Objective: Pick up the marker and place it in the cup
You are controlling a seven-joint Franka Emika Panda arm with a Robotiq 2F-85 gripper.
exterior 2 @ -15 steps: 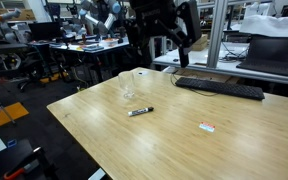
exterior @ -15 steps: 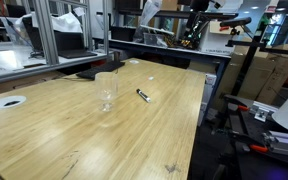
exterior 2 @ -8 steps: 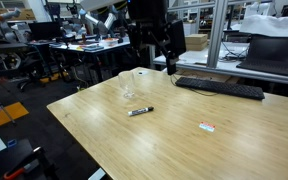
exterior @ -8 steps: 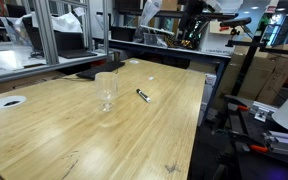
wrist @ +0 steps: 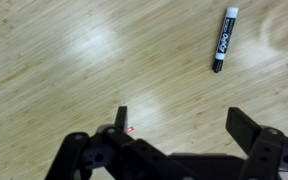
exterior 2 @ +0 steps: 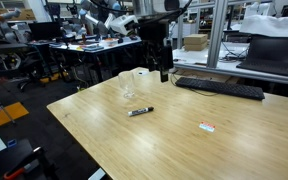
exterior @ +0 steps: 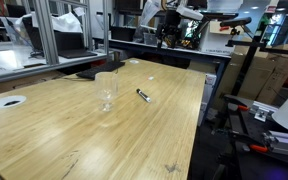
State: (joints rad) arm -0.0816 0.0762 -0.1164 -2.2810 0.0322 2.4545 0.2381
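Note:
The marker [exterior: 142,96] is a slim dark pen with a lighter tip, lying flat on the wooden table beside the cup [exterior: 106,90], a clear tall glass standing upright. Both also show in an exterior view, the marker [exterior 2: 140,111] in front of the cup [exterior 2: 132,86]. In the wrist view the marker [wrist: 224,40] lies at the upper right. My gripper [wrist: 184,125] is open and empty, high above the table. It hangs above the middle of the table, near the marker.
A white disc with a dark centre [exterior: 9,101] lies near a table edge. A small white and red tag [exterior 2: 207,126] lies on the wood, also in the wrist view [wrist: 131,128]. A keyboard [exterior 2: 219,88] sits at the far edge. Metal frames stand behind.
The arm has swung sideways above the middle of the table and the gripper has turned and come lower. The marker and the cup have not moved.

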